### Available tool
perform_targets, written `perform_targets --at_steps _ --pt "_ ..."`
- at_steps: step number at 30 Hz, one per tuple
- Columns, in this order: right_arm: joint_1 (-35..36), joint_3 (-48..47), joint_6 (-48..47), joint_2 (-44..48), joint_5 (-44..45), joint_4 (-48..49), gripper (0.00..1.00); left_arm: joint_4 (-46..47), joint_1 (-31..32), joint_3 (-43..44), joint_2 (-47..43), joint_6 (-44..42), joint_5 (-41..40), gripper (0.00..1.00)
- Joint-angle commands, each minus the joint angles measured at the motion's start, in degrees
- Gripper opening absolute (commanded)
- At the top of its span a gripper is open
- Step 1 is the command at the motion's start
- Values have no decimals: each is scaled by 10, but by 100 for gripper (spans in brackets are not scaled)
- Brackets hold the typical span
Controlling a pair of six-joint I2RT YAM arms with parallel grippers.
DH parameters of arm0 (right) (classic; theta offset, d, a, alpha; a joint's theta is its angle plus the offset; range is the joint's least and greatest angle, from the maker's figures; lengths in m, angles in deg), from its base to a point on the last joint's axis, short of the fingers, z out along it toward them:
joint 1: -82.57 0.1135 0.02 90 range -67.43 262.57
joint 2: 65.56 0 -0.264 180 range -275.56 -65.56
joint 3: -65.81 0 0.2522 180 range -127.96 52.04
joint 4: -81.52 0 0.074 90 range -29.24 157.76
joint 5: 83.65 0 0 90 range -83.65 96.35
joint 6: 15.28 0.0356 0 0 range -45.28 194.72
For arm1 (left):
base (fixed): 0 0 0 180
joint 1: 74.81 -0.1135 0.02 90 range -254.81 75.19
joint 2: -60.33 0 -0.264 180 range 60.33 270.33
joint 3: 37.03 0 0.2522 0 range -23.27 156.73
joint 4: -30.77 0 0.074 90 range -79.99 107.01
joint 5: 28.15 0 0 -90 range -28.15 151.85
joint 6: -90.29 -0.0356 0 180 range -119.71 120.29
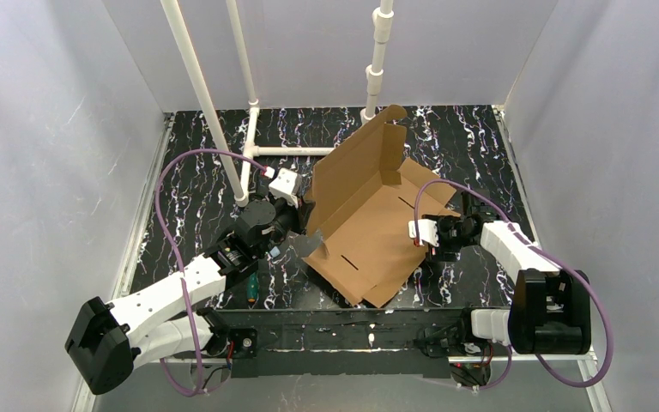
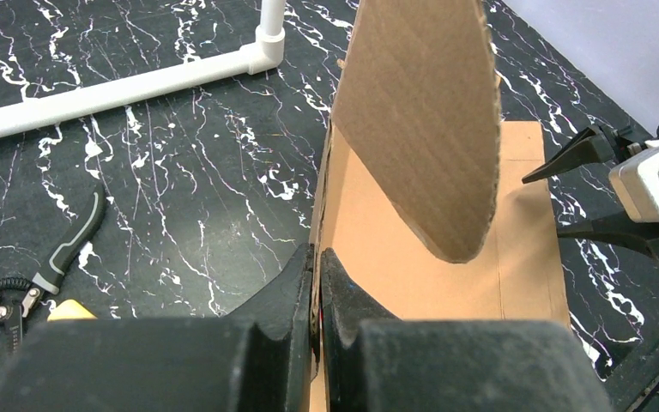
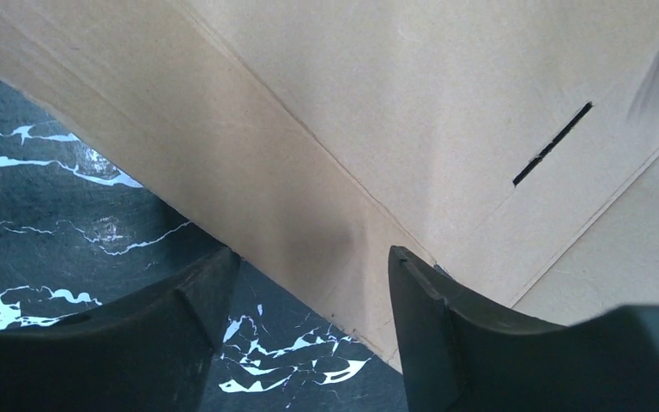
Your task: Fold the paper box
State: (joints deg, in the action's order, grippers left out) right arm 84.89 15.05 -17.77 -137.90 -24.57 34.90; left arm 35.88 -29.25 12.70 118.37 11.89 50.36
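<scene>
On the left, pinching a standing wall of the paper box (image 1: 369,227) with the left tool (image 2: 316,257), tips pressed together. On the right, holding the right tool (image 3: 313,266) spread wide at the box's edge, one side over cardboard, one over the black worktop (image 1: 472,137). Lying mid-worktop between both, back flap up.

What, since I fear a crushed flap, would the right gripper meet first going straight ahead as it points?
The paper box: its flat panel lies straight ahead of the right gripper, its edge running between the open fingers. Probably very close.
</scene>
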Motion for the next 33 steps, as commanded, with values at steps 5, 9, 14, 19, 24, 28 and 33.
perform_targets --at_steps 5,9,14,19,24,28,33 --pt "9 -48 50 12 -62 -9 67 16 2 25 1 2 19 0" --pt "16 -55 68 7 -77 -8 64 17 2 31 10 6 27 0" --pt "31 -56 99 -4 -80 6 61 17 2 39 22 5 33 0" --pt "53 -59 154 -23 -68 31 57 18 2 49 36 4 40 0" --pt "82 -65 236 -44 -48 68 54 18 2 55 47 8 44 0" --pt "100 -94 314 -91 -29 86 44 21 2 56 55 10 47 0" --pt "112 -98 368 -122 -8 102 48 25 2 59 67 13 50 0"
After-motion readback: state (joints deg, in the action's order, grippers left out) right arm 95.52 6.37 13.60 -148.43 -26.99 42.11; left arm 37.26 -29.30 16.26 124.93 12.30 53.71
